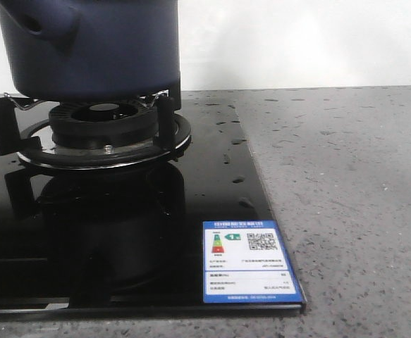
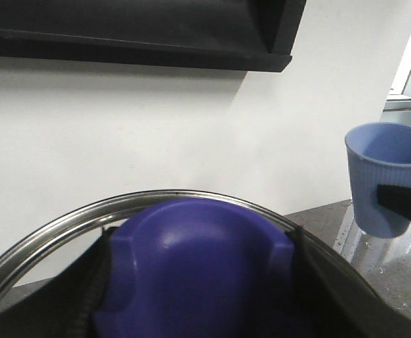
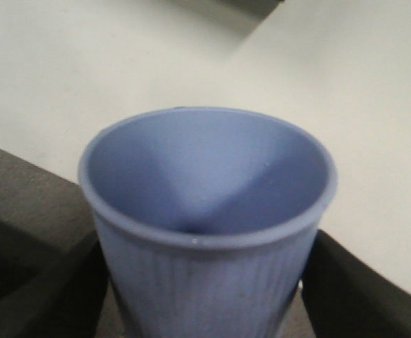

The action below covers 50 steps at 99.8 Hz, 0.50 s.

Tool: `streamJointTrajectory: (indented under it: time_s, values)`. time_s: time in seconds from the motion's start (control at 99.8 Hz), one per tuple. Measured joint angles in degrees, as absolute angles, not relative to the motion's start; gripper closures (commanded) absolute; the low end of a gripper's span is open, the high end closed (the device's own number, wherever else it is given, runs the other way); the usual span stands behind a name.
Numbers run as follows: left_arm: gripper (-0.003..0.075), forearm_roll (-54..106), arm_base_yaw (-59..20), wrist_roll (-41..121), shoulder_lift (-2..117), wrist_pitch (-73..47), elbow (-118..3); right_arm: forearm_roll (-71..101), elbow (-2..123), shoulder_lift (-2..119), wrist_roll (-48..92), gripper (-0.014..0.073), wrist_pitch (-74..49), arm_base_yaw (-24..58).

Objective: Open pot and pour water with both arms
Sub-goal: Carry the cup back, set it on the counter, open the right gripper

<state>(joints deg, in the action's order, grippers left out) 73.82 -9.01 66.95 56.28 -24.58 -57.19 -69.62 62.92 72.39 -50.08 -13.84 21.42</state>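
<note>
Two tools are loaded: the left tool (image 2: 198, 310) clamps the lid knob (image 2: 198, 267); the right tool (image 3: 205, 310) grips the cup (image 3: 209, 225). With the pot (image 1: 85, 49) on the burner (image 1: 106, 134), keep the lid aside and tip the cup slowly over it.

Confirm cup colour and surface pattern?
Pale blue cup, fine vertical ribs on the outside wall; clearest in the right wrist view.

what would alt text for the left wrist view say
A blue-purple rounded lid knob sits between the left gripper's dark fingers, with the lid's shiny metal rim arcing around it. To one side, a pale blue ribbed cup is held by a dark finger of the other arm above a speckled grey counter, against a white wall.
</note>
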Motion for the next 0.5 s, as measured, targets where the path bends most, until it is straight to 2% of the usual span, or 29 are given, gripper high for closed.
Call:
streamJointTrajectory:
  time_s: [0.22, 0.501]
  values:
    - [0.051, 73.96, -9.14, 66.95, 56.28, -25.86, -57.15, -70.76, 45.15, 68.99, -55.66, 0.0307, 6.13, 6.75]
    - [0.051, 73.96, -9.14, 66.95, 56.32, -26.09, -57.15, -67.55, 36.63, 69.24, -56.13, 0.0307, 21.53, -2.01]
